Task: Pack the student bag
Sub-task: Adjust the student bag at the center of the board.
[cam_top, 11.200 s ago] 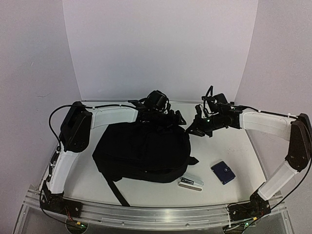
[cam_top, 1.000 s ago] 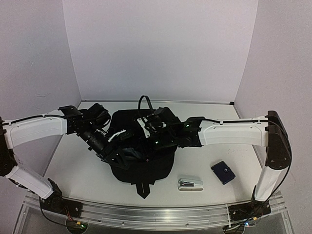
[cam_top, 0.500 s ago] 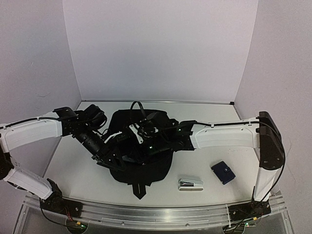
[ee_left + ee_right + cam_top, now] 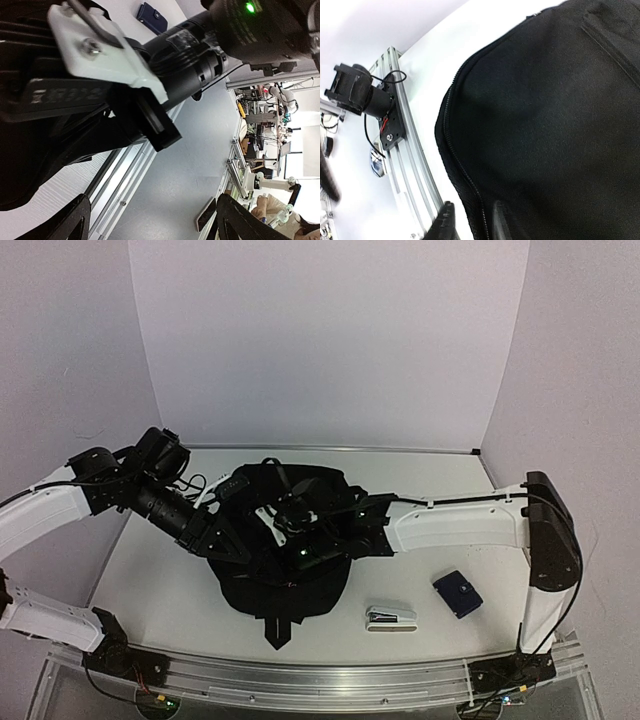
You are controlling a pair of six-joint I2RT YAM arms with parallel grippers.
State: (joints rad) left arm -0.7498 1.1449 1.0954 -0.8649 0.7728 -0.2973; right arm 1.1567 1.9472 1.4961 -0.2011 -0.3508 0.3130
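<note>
A white stapler (image 4: 390, 615) and dark blue wallet (image 4: 457, 593) lay outside, right of the large black fabric backpack (image 4: 290, 585), awaiting packing; left gripper (image 4: 152, 220) spread apart, right gripper (image 4: 470, 225) closure untellable.

The left arm (image 4: 50, 508) reaches inward, the left pincer (image 4: 152, 222) spread wide.

White link shells, black joint housings on left arm (image 4: 42, 510), right arm (image 4: 458, 527). Thin black cables (image 4: 455, 500) along links. Green LED (image 4: 248, 7) on right wrist. White bracket (image 4: 107, 55), 1 silver screw (image 4: 89, 46). Black rounded fingers (image 4: 75, 220) on left gripper (image 4: 150, 221).
</note>
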